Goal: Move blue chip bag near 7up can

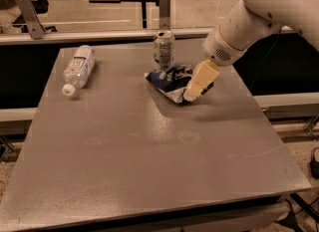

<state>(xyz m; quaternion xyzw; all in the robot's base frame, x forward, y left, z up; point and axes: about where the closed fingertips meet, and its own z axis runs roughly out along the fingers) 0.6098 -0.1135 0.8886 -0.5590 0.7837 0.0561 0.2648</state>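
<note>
Tool [191, 93] hides the right edge of blue chip bag [168, 79]; whether it grips, cannot tell.

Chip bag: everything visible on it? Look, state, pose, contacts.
The chip bag is crumpled dark blue foil with white print and silvery edges. It lies low and rumpled on the table, toward the far side, directly in front of the upright can. Whether bag and can touch cannot be told. The gripper is at the bag's right end, covering that corner.
</note>
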